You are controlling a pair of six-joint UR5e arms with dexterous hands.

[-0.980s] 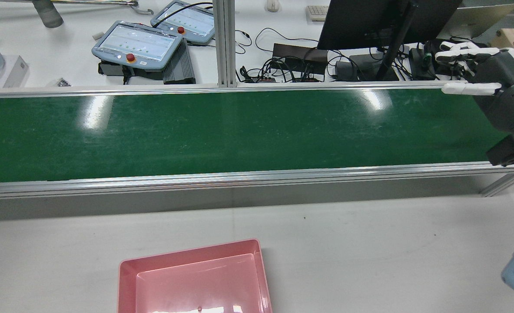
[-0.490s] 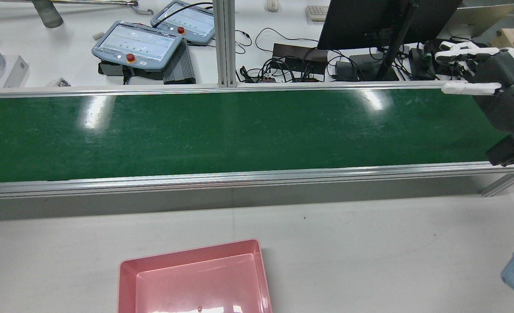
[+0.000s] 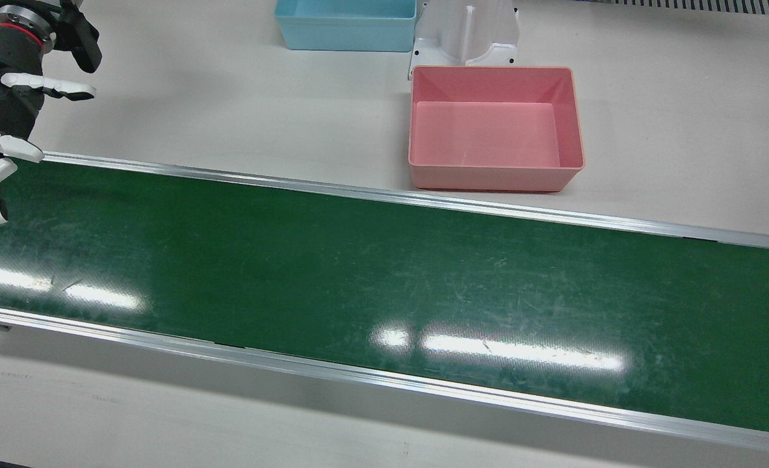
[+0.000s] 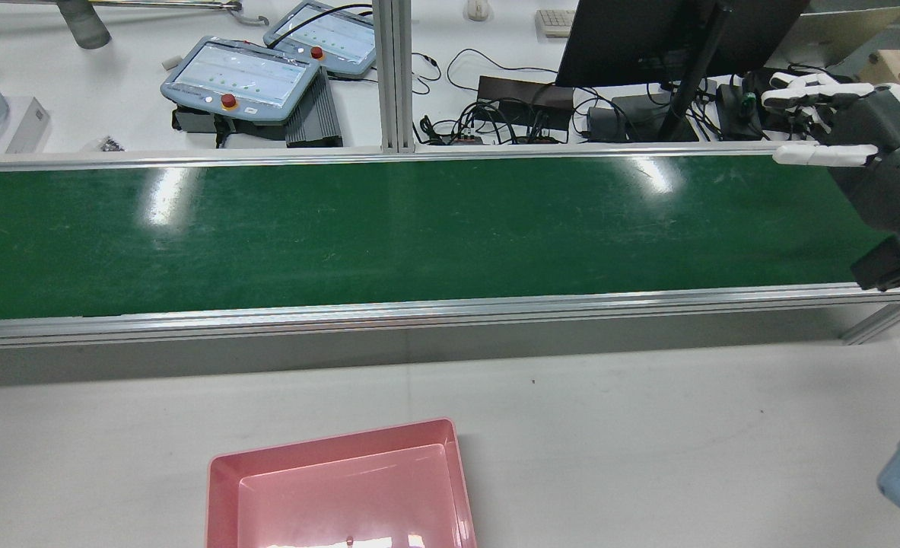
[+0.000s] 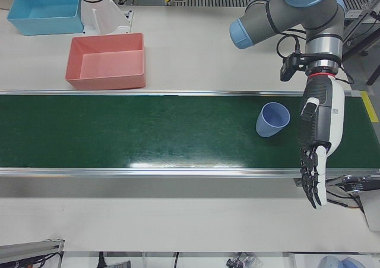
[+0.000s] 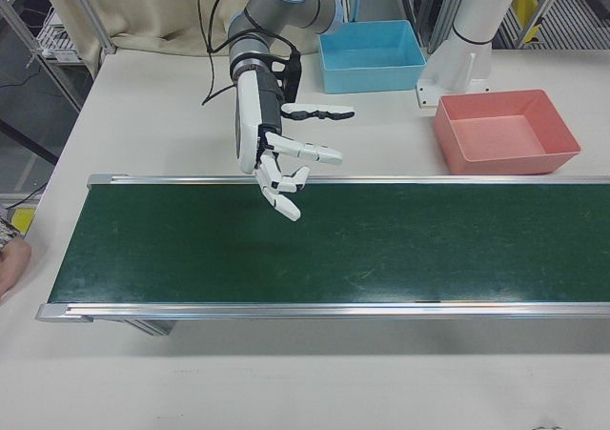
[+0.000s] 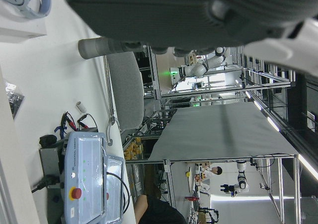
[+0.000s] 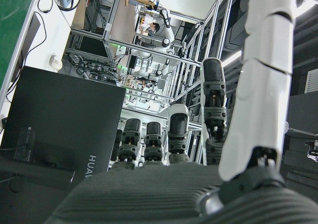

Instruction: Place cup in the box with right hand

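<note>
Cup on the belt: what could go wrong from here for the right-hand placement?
1. The cup sits at the left arm's end of the belt, while the open right hand hovers over the opposite end, so it may be out of reach.
2. The left hand hangs close beside the cup and could knock it.
3. A pink box and a blue box both stand nearby; the wrong one might be chosen.

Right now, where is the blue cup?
In the left-front view, the blue cup stands upright on the green belt, just left of the left hand.

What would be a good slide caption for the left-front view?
Left robot hand hangs open beside a blue cup standing on the green conveyor belt.
</note>
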